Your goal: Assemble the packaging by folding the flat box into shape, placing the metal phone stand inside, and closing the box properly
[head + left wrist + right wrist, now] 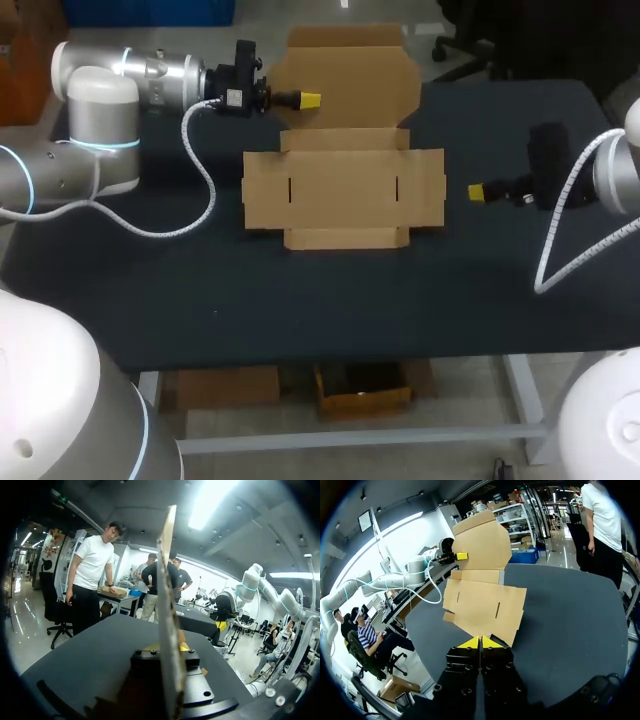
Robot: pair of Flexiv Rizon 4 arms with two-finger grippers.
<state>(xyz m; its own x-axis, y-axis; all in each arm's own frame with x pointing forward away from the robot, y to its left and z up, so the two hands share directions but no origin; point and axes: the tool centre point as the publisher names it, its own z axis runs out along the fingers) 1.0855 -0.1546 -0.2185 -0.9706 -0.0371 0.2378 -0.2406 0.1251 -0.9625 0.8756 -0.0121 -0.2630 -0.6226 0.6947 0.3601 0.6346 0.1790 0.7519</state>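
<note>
Slippage is looking likeliest. Head view: the left hand (pixel 309 99) is pinching the raised lid panel (pixel 350 70) of the flat brown cardboard box (pixel 345 190), which is hanging unpinned above the black bench (pixel 300 310). Left wrist view: that panel is standing edge-on between both fingers (pixel 150 647), so pulling may be dragging the sheet. Right wrist view: the right hand (pixel 480 643), pressed together and empty, is sitting near the box's side flap (pixel 492 625); nudging could be crumpling it.

- The flat box (pixel 343 190) is held up above the table (pixel 300 310), between the two grippers.
- Its rear flap (pixel 350 75) stands up between the left gripper's (pixel 310 99) fingers.
- The right gripper (pixel 476 191) sits near the box's right edge, not touching it.
</note>
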